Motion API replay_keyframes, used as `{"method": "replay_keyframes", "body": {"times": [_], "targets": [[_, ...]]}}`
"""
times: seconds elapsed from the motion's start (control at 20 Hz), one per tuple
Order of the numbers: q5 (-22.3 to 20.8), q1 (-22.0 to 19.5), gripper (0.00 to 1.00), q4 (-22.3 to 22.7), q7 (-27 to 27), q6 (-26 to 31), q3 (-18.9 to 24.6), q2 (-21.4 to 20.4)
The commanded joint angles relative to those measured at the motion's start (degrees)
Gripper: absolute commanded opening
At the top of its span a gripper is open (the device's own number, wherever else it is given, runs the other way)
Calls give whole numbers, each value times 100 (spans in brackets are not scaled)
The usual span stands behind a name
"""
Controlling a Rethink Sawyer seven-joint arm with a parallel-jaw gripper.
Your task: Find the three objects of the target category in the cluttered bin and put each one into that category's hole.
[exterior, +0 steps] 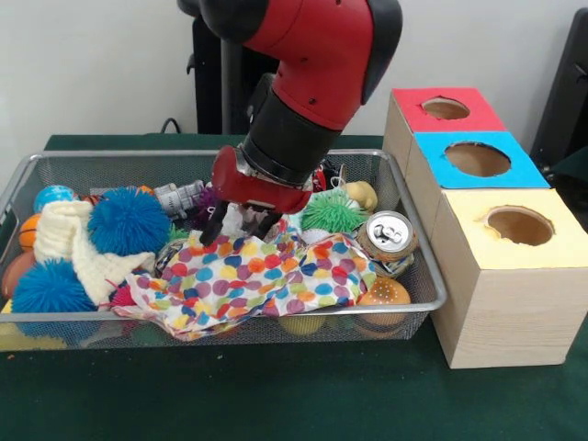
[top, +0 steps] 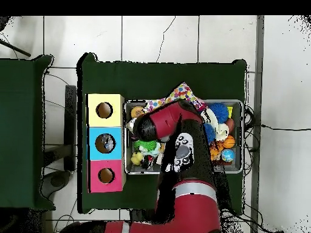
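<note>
A wire mesh bin [exterior: 101, 167] holds a jumble of toys and cloths. My gripper [exterior: 241, 227] hangs low in the middle of the bin, just above the far edge of a polka-dot cloth [exterior: 257, 276]. Its dark fingers [exterior: 213, 228] are spread open, with something small and white showing behind them. To its right sit a green spiky ball [exterior: 331, 213] and a soda can [exterior: 388, 237]. Three boxes stand right of the bin, with a red hole [exterior: 446, 108], a blue hole [exterior: 476, 159] and a yellow hole [exterior: 519, 225]. In the overhead view the arm [top: 173, 124] hides the gripper.
Left of the gripper are two blue spiky balls [exterior: 129, 220] [exterior: 50, 287], a cream knitted cloth [exterior: 69, 234], a small blue ball [exterior: 53, 196] and an orange ball [exterior: 29, 230]. A burger toy [exterior: 384, 296] lies at the bin's front right corner. A silver canister [exterior: 179, 196] lies behind.
</note>
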Motion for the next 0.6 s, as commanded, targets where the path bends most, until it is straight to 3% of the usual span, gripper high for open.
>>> {"method": "replay_keyframes", "body": {"times": [0.05,0.45,0.6], "targets": [[1203,-488,100,-1197,719,921,615,520],[1730,-433,100,-2761,698,1494,573,1311],[1822,-405,100,-3141,650,1594,555,1527]]}}
